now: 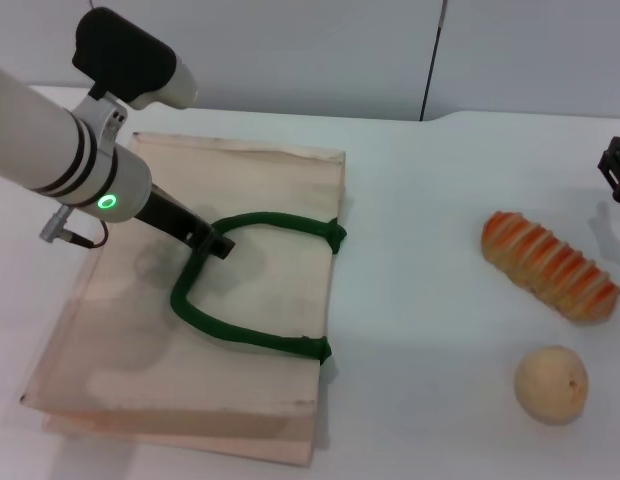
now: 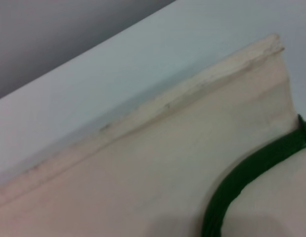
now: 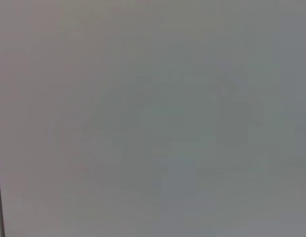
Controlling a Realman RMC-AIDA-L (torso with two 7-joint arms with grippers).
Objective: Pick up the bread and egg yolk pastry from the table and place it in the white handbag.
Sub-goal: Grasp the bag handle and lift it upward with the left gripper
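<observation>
Head view has the left gripper [image 1: 215, 243] down on the large flat cream-white fabric handbag [image 1: 140, 340], its dark tip right at the thick dark green loop handle [image 1: 240, 335]; whether the jaws are apart or closed on that cord, I cannot tell. Over at the far right edge the right gripper [image 1: 616, 170] sits parked above the counter [image 1: 430, 250], jaws likewise unreadable. Both foods wait on the counter, well apart from the bag: the elongated tan ridged bread with orange-red stripes [image 1: 550, 265], and just nearer the robot the small smooth round pale-tan egg yolk pastry [image 1: 551, 384]. My read is that the step in hand is lifting the handle to open the bag's mouth (the bag lies flat, so nothing will go in otherwise). To do it well, catch the cord squarely and raise it gently, since limp cloth sags and drags. The loaf looks soft and ribbed, the ball smooth and liable to roll.
</observation>
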